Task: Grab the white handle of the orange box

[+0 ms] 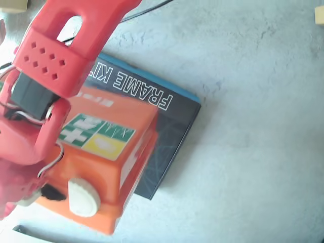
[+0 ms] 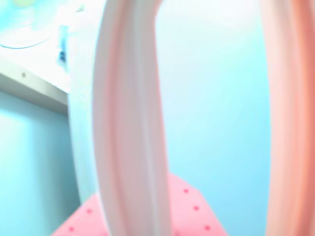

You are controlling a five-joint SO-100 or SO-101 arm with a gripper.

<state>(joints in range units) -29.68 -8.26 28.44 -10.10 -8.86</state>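
In the wrist view the long curved white plastic handle [image 2: 130, 123] fills the frame, just at the red end effector [image 2: 147, 216]; whether it is clamped I cannot tell. Overhead, the flat orange plastic first-aid box [image 1: 109, 152] leans on a black "FRAME KIT" box [image 1: 167, 131] on the table [image 1: 253, 101], so its handle edge is probably reachable.

The orange box [image 1: 101, 167] is showing smooth, slightly glossy plastic with a ribbed white clasp [image 1: 83, 197], lying on a matt black printed box [image 1: 169, 131], while the pale table [image 1: 253, 101] is looking rough and the red arm [image 1: 61, 45] matt plastic.
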